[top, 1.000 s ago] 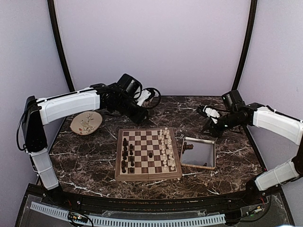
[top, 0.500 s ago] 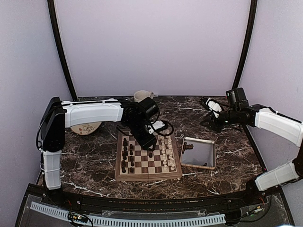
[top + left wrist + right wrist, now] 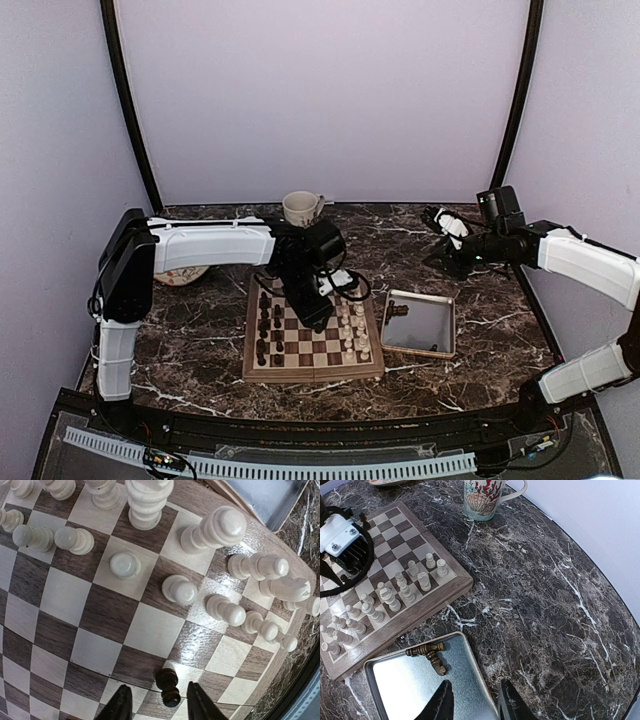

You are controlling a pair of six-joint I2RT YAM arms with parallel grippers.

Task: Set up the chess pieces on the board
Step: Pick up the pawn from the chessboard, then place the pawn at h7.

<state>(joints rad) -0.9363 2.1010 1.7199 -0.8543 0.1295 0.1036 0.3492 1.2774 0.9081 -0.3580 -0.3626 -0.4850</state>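
The board (image 3: 312, 372) lies mid-table. Dark brown chess pieces (image 3: 265, 325) stand along its left side and cream-white ones (image 3: 350, 322) along its right. My left gripper (image 3: 321, 317) hangs low over the board's middle. In the left wrist view it (image 3: 161, 707) is open, its fingers either side of one upright dark pawn (image 3: 169, 686) with a gap on both sides. My right gripper (image 3: 476, 705) is open and empty above the corner of the metal tray (image 3: 470, 680). Three dark pieces (image 3: 427, 651) lie in that tray.
A painted mug (image 3: 300, 208) stands behind the board. A plate (image 3: 180, 274) sits at the left, partly under my left arm. The tray (image 3: 420, 350) lies just right of the board. My right arm (image 3: 560, 250) reaches along the back right.
My left arm swung from the back left down over the board, bringing its fingers around the lone dark pawn and uncovering the mug. The right gripper drew back slightly.
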